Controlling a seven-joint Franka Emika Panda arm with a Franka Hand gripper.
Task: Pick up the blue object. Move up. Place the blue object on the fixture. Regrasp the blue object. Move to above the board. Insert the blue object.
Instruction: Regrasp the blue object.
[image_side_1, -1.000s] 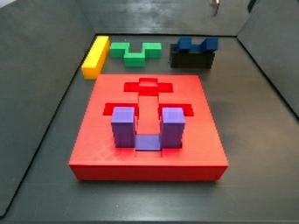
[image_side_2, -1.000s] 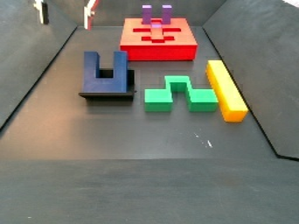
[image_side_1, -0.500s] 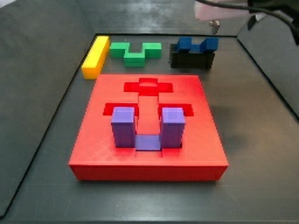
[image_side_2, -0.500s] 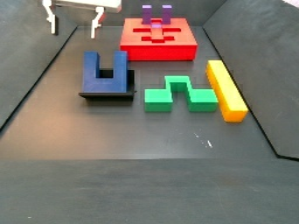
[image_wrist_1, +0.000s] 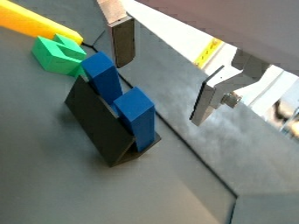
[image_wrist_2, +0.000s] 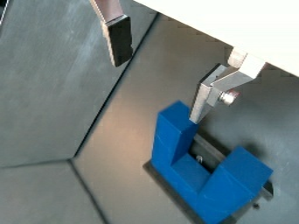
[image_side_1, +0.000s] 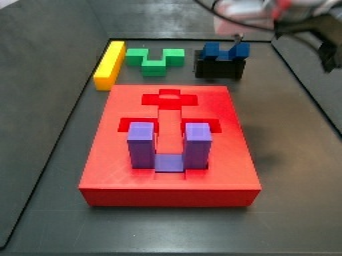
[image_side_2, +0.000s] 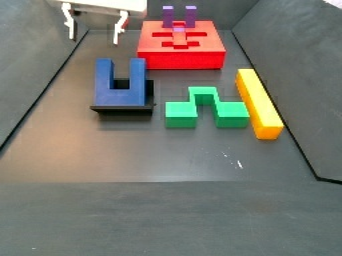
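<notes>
Gripper jaws spread wide, nothing between them. In both wrist views the two silver fingers hang clear above the floor, with the blue object below and off to one side of the gap, not touched by either plate. Blue object sits on the black fixture, prongs sticking out along it. In a side view: blue object on the fixture, then green block, then yellow bar. Red board sits behind, purple block standing on it, away from the gripper. In a side view the gripper is blurred, over the blue object.
</notes>
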